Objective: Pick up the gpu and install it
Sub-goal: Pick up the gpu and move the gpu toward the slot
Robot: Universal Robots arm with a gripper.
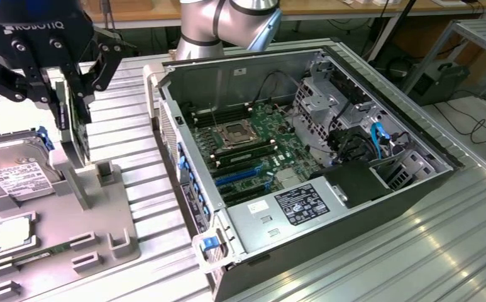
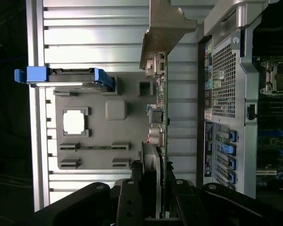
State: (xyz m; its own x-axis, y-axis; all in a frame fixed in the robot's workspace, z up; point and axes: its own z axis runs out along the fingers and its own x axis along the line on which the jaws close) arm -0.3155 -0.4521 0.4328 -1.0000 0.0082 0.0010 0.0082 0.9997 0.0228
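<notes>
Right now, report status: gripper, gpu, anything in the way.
Gripper shut on gpu, card upright. It hangs over grey fixture tray, outside the open case. Hard drive close by on the exterior view's left.

- Gripper [image 1: 75, 116], beside the rear panel of the computer case [image 1: 226, 75]: housing was cut off by the frame edge in the exterior view and was likewise cropped in the wrist view.
- The stretch of the gpu [image 1: 79, 143] clamped between the fingers [image 1: 60, 110] was hidden by them.
- The end of the bracket [image 2: 166, 28] was cropped in the wrist view.
- Hard drive [image 1: 14, 173], farther from the case than the gpu: cut by the frame edge, and its label print was too small to be read.
- Grey fixture tray [image 1: 100, 245] beside the case: partly cropped.
- Robot arm [image 1: 219, 25] behind the case: cropped.
- Sticker [image 1: 308, 204] inside the case: not legible.
</notes>
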